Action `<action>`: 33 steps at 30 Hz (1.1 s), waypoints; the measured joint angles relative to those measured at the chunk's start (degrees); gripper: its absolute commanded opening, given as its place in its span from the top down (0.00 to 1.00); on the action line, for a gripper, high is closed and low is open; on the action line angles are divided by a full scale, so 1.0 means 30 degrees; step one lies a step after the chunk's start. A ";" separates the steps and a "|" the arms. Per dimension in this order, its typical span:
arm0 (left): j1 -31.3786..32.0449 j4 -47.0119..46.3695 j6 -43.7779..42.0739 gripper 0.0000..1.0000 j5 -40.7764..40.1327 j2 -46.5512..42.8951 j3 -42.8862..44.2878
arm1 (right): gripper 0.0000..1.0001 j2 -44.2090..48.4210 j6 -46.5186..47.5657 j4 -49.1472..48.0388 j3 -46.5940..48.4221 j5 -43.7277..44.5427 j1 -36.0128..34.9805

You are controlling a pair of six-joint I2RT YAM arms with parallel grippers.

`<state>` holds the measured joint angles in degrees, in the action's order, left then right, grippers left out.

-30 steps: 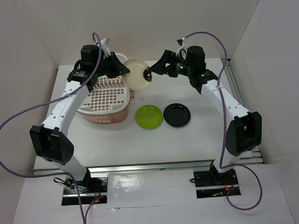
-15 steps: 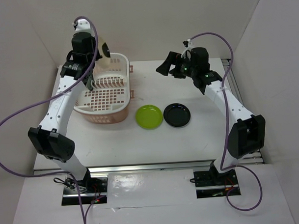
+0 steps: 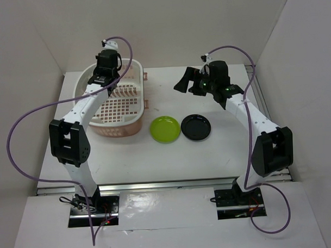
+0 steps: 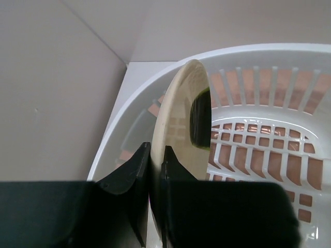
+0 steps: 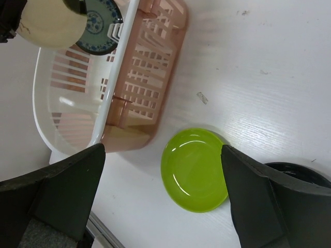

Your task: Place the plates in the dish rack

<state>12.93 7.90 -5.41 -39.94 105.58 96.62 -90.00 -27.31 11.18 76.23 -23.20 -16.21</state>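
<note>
Over the far-left end of the dish rack (image 3: 119,129), the L gripper (image 4: 156,170) is clamped on the cream plate (image 4: 180,116) — its fingers pinch the plate's near edge, one on each face. The plate stands on edge, nearly upright, w/ its dark spot (image 4: 199,120) on the face turned toward the rack's interior. From the L wrist cam the plate sits inside the line of the rack's white rim. Whether it touches the grid floor or the tines can't be told.

The R wrist cam shows the same plate just beside the teal patterned plate (image 5: 101,21). That one stands in the rack by the white tines (image 5: 115,31), and the cream one partly overlaps it.

The R gripper (image 3: 181,82) hangs above the table (image 3: 156,157), to the right of the rack and apart from it. Its jaws are spread wide w/ nothing btw them.

On the tabletop lie the lime green plate (image 3: 165,128) and the glossy black plate (image 3: 195,127) — flat, side by side, edges close. The green one is nearer the rack, just off its near-right corner. The black one lies on the green one's right.
</note>
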 measured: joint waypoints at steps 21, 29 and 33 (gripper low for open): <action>-0.0066 -0.3643 -0.2142 1.00 -0.1450 0.2404 -0.1341 | 0.00 0.0138 0.0007 0.0000 -0.0313 -0.0940 -0.0393; -0.0386 -0.4087 -0.2200 1.00 -0.1450 0.2871 -0.1341 | 0.00 -0.0612 -0.0015 0.0000 -0.0175 -0.1209 -0.0393; -0.0699 -0.4000 -0.2062 1.00 -0.1202 0.3118 -0.1341 | 0.00 -0.1129 -0.0015 0.0015 0.0007 -0.1370 -0.0393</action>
<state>10.83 -4.10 -11.60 -43.55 114.93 92.60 -93.38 -27.35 11.22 76.25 -27.31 -17.39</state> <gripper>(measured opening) 0.199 0.999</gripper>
